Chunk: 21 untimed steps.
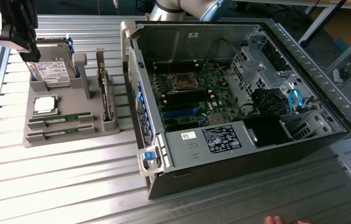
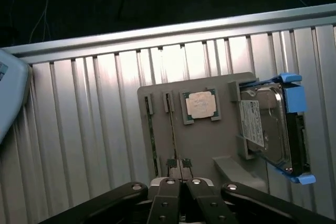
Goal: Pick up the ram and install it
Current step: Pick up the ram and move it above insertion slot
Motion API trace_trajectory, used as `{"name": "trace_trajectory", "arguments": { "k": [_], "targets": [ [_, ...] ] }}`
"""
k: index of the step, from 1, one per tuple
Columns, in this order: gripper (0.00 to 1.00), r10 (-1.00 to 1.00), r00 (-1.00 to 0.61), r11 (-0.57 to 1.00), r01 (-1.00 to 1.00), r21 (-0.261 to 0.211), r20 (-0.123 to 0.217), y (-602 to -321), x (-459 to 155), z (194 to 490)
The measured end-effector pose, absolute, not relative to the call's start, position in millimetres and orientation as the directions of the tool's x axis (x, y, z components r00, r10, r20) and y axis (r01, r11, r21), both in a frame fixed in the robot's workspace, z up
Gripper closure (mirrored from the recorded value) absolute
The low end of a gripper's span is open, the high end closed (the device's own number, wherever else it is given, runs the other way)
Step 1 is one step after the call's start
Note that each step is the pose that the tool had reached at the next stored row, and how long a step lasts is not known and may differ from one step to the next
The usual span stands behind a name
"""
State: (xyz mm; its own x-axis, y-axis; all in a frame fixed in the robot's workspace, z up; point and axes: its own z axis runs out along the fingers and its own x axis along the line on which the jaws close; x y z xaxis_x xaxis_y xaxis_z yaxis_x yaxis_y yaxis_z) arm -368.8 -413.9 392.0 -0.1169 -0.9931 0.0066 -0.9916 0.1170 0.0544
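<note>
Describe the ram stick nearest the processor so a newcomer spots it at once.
Find the open computer case; a grey parts holder stands on the exterior view's left of it. On the holder, the ram stick lies in the slot beside the square silver processor. It is long, slim and green, unlike the boxy hard drive; its twin lies one slot farther out.

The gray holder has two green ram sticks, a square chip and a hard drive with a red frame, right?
Not red. The wrist view shows the hard drive has a blue frame. The gray holder, two green ram sticks and square chip are right.
</note>
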Motion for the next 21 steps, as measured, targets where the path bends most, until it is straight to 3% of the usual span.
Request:
{"name": "trace_trajectory", "arguments": {
  "k": [6,11,21],
  "targets": [
    [0.9,-0.994,-0.109,0.11,-0.993,0.054,0.007,-413.8,-368.8,392.0],
    [0.9,-0.994,-0.108,0.108,-0.994,0.022,0.003,-413.9,-372.0,392.0],
    [0.9,-0.998,-0.059,0.059,-0.998,0.021,0.003,-413.9,-372.1,391.9]
  ]
}}
